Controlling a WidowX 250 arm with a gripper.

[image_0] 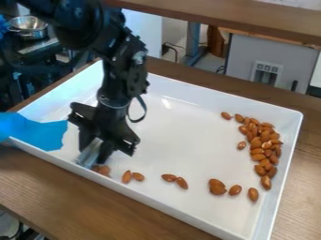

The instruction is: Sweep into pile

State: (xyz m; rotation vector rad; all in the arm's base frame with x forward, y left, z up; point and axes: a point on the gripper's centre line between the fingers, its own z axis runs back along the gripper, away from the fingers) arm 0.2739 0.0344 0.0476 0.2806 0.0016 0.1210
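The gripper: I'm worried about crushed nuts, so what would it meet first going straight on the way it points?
Probably the floor of the white tray near its wall, with the silvery tool in the gripper touching first. Almonds lie right beside that line; depth is unclear, so one might get caught.

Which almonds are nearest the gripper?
The small cluster at the left end of the row along the tray's near wall, right by the gripper; all other almonds lie farther right.

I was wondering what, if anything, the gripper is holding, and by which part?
A silvery thing is held between the gripper's fingers, but by which part cannot be told.
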